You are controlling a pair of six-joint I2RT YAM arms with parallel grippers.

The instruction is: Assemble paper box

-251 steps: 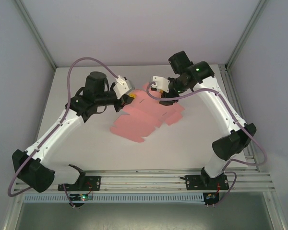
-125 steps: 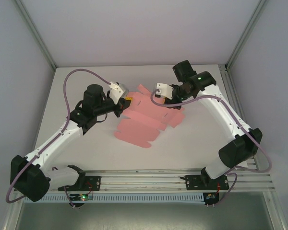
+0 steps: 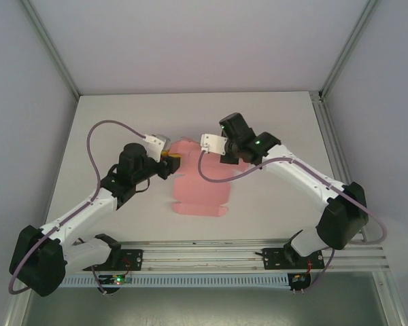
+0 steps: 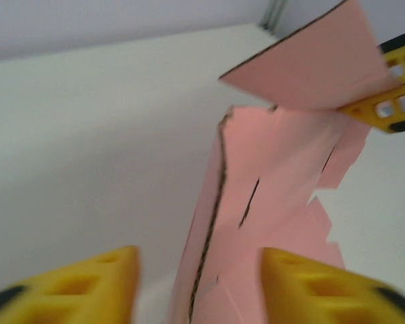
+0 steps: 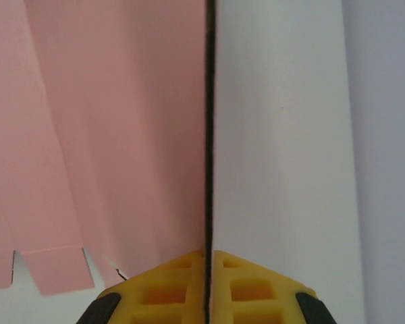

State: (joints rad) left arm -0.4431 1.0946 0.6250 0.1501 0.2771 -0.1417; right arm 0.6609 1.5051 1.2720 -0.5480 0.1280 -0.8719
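Observation:
The paper box (image 3: 200, 187) is a pink die-cut sheet with flaps and slits, lying mid-table with its far end raised. My right gripper (image 3: 205, 149) is shut on that far end; in the right wrist view the yellow gripper (image 5: 209, 260) clamps the sheet's thin dark edge, and pink card (image 5: 121, 135) spreads to the left. My left gripper (image 3: 171, 159) stands open at the sheet's left side. In the left wrist view, the gripper (image 4: 199, 283) straddles an upright fold of the sheet (image 4: 283, 155) without pinching it, and the right gripper's fingers (image 4: 390, 108) hold a flap above.
The white table (image 3: 279, 122) has grey walls on three sides, with an aluminium frame along the right and a rail at the near edge (image 3: 204, 255). Purple cables loop over both arms.
Both grippers and the sheet have come nearer and leftward, and the sheet has turned. My left gripper has opened and let go. My right gripper has shut on the sheet's edge.

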